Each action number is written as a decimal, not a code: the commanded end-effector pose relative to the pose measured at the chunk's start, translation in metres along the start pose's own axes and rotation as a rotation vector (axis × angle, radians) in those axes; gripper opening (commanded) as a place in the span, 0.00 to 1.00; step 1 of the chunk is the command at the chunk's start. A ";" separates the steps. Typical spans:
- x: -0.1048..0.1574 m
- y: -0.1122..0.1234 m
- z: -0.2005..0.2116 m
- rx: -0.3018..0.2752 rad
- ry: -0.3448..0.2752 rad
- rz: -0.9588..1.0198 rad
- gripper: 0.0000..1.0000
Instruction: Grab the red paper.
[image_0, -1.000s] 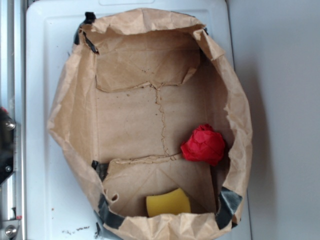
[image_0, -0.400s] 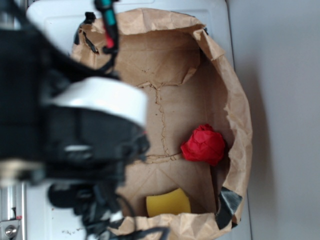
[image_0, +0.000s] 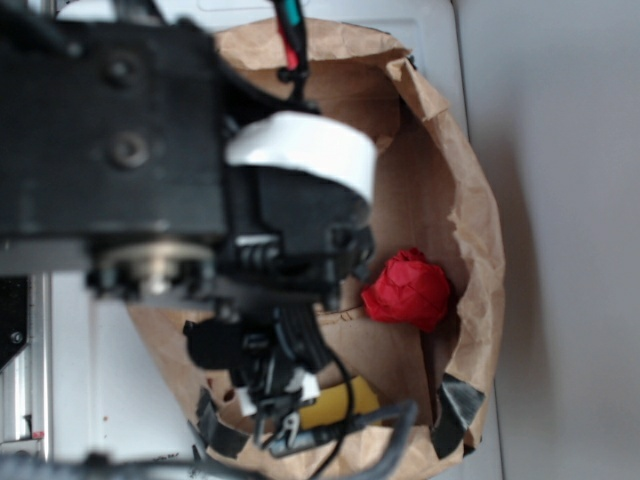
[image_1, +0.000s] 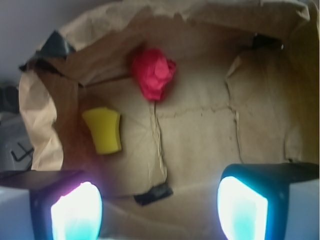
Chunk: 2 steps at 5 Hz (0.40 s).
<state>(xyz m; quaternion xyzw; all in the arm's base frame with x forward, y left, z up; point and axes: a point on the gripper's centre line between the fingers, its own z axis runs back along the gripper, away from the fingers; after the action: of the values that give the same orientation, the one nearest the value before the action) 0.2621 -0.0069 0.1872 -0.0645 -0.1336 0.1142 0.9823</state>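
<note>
The red paper (image_0: 408, 290) is a crumpled bright red ball on the floor of an open brown paper bag (image_0: 470, 200), close to its right wall. In the wrist view the red paper (image_1: 153, 72) lies far ahead, near the top centre. My gripper (image_1: 157, 210) is open, its two glowing pads (image_1: 75, 212) set wide apart at the bottom of that view with only bag floor between them. It hangs above the bag, well short of the ball. In the exterior view my black arm (image_0: 200, 200) hides the bag's left and middle.
A flat yellow block (image_1: 102, 130) lies on the bag floor left of the ball, partly hidden by cables in the exterior view (image_0: 350, 400). Black tape patches (image_0: 455, 405) mark the bag's corners. The bag stands on a white surface (image_0: 90, 350).
My arm has swung in from the left over the bag and now covers its left and middle. The red paper and the yellow block have not moved.
</note>
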 end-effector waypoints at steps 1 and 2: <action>0.014 0.010 -0.012 -0.070 -0.087 -0.008 1.00; 0.019 0.013 -0.027 -0.078 -0.091 0.004 1.00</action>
<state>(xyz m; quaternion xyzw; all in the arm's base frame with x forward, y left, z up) 0.2819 0.0006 0.1523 -0.0994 -0.1628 0.1103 0.9754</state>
